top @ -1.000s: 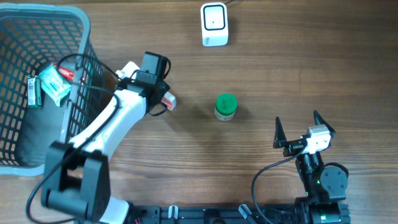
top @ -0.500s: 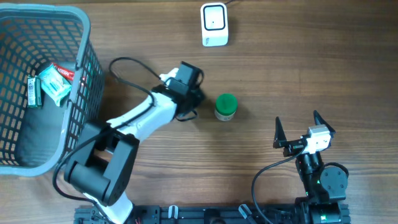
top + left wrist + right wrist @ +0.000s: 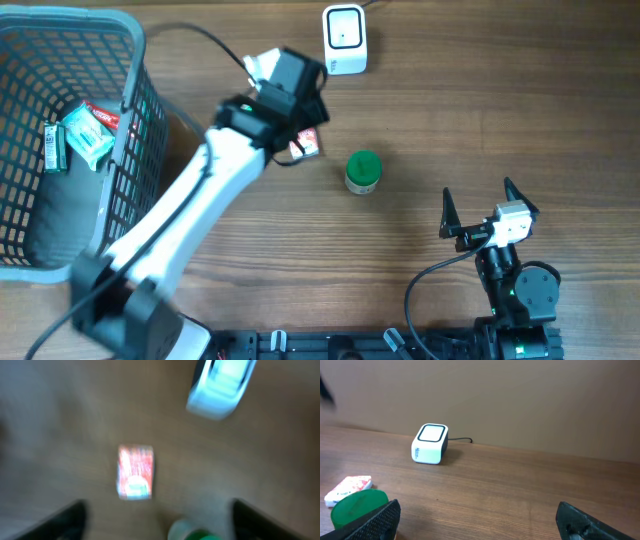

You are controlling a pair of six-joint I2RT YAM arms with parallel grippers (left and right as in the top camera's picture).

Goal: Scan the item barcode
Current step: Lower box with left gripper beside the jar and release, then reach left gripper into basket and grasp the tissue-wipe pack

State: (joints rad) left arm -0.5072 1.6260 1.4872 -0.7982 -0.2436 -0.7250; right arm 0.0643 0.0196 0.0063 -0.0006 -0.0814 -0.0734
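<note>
the small red-and-white packet (image 3: 308,147) lies loose on the wooden table (image 3: 480,100) just left of centre, below the white box-shaped scanner (image 3: 345,38) at top centre. the left gripper (image 3: 159,510) hovers over it, spread wide and empty, and the right gripper (image 3: 478,213) at lower right is likewise agape. the scan looks not yet done: next, probably grip the packet and face its barcode to the scanner.

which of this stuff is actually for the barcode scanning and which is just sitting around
For the job:
- white scanner
- red packet, flat on the table near the scanner
- left claw, open above the packet

Lying about, at least for now:
- green-lidded jar
- basket with more packets inside
- right claw, open and holding nothing
</note>
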